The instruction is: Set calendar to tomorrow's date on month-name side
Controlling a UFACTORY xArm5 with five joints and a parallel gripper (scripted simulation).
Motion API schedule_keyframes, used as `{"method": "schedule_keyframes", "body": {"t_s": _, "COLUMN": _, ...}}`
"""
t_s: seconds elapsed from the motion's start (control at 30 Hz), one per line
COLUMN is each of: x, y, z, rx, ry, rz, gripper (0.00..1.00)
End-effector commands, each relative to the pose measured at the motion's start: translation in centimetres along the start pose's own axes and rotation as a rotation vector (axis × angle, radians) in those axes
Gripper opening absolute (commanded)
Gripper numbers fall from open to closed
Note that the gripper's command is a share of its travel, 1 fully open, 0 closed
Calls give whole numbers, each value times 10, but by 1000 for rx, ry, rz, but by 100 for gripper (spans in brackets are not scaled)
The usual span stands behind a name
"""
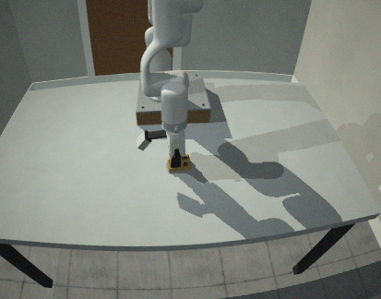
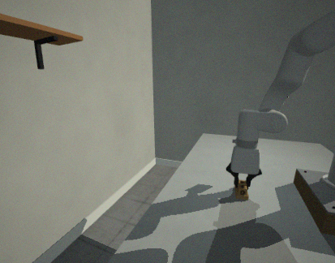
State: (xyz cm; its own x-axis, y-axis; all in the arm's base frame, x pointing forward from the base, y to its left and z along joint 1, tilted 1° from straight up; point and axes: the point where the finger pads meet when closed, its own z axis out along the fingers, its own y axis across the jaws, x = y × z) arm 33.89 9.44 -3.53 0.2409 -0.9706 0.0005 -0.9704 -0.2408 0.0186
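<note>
- Your hand is partly closed, black fingers clamped on a small tan wooden cube
- cube sits in the blocky calendar tray on the smooth grey tabletop; digits too small to read

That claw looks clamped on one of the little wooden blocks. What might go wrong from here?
1. The gripper is shut on a cube in the small calendar. If the cube catches on the way up, the tray might tilt or lift off the table.
2. The digits are too small to read here, so a wrong face could end up facing front.
3. The neighbouring cube sits close; the fingers might nudge it.
</note>
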Motion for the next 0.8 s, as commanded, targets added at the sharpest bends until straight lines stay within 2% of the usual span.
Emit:
{"method": "schedule_keyframes", "body": {"t_s": 0.0, "x": 0, "y": -1, "z": -1, "rx": 3, "ry": 0, "rz": 0, "gripper": 29}}
{"method": "schedule_keyframes", "body": {"t_s": 0.33, "x": -1, "y": -1, "z": -10, "rx": 3, "ry": 0, "rz": 0, "gripper": 29}}
{"method": "schedule_keyframes", "body": {"t_s": 0.67, "x": -2, "y": -1, "z": -79, "rx": 3, "ry": 0, "rz": 0, "gripper": 29}}
{"method": "schedule_keyframes", "body": {"t_s": 0.77, "x": -2, "y": -1, "z": -93, "rx": 3, "ry": 0, "rz": 0, "gripper": 29}}
